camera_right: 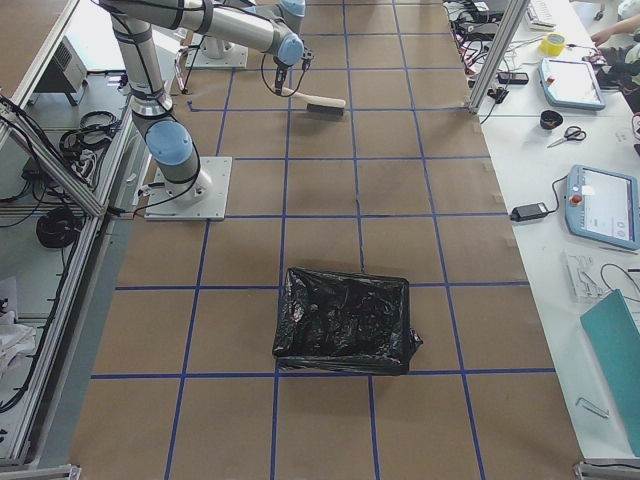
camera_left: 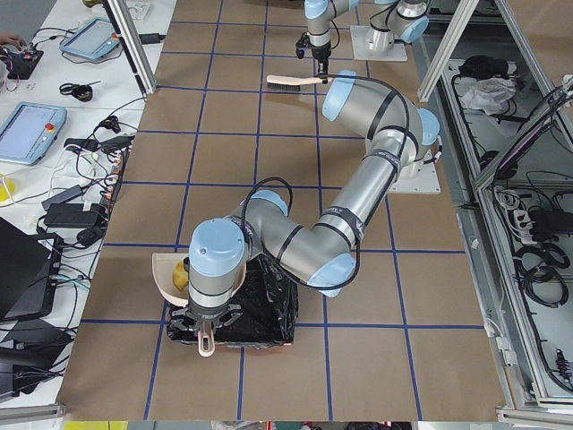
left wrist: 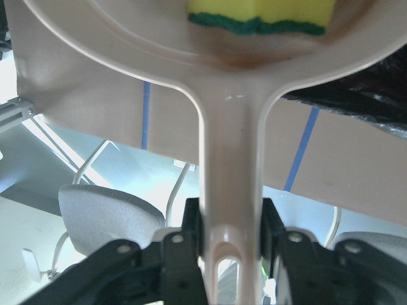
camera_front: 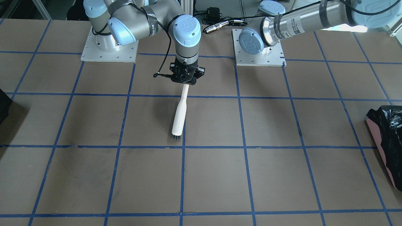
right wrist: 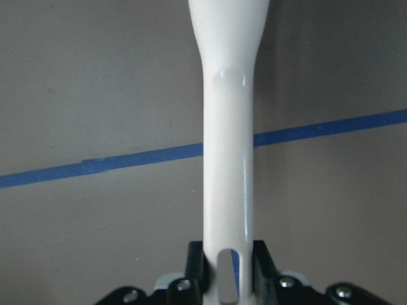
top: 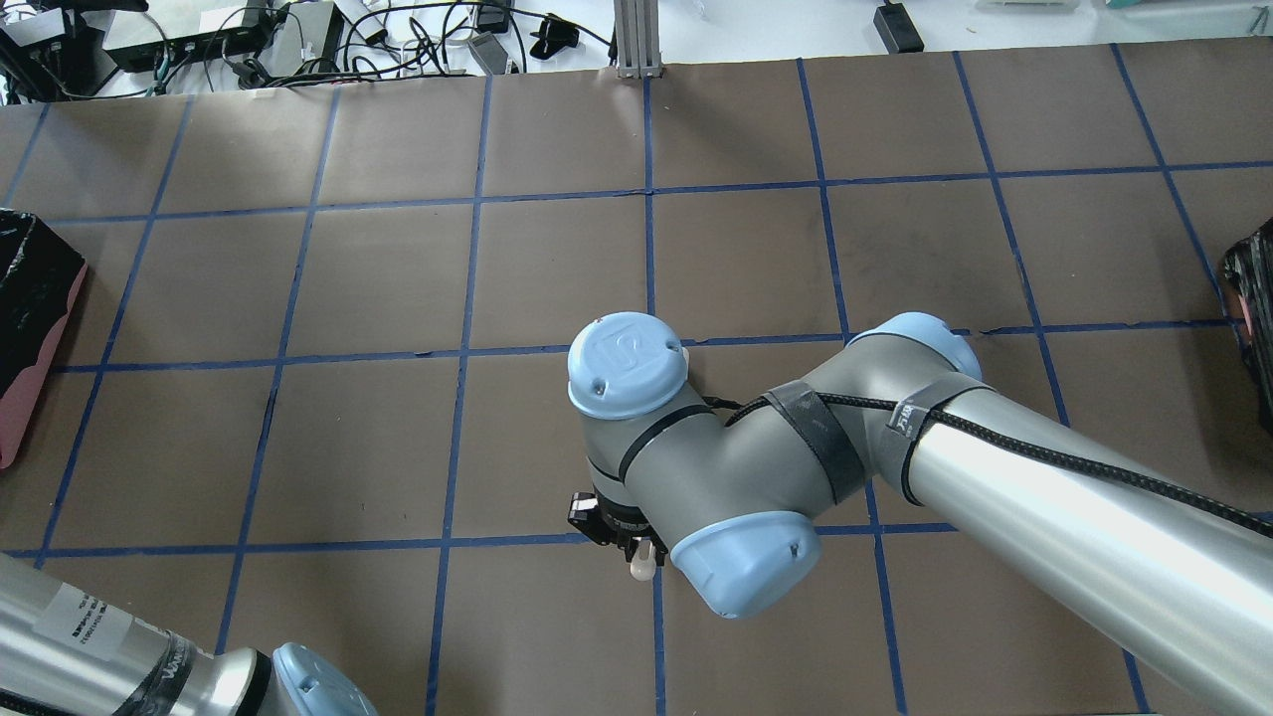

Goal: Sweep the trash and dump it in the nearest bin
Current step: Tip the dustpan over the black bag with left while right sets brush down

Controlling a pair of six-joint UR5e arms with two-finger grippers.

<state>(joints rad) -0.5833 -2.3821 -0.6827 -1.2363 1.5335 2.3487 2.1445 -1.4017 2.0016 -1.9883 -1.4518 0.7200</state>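
My left gripper (left wrist: 230, 229) is shut on the handle of a cream dustpan (left wrist: 127, 44). It also shows in the exterior left view (camera_left: 206, 330). The pan (camera_left: 163, 271) is held over the bin (camera_left: 264, 305), a pink-sided bin lined with a crinkled black bag, also seen at the table's end (camera_front: 384, 147). Of the trash, a yellow-green spongy piece (left wrist: 261, 14) lies in the pan; the other pieces are hidden. My right gripper (camera_front: 185, 75) is shut on a white brush (camera_front: 179, 114), whose dark bristles (camera_front: 176, 137) sit near the table.
A second bin lined with a black bag (camera_right: 345, 320) stands at the table's other end, and shows at the edge of the overhead view (top: 1253, 318). The brown table (camera_front: 220, 175) carries a blue tape grid. The arm bases (camera_front: 108, 53) are at the robot's side.
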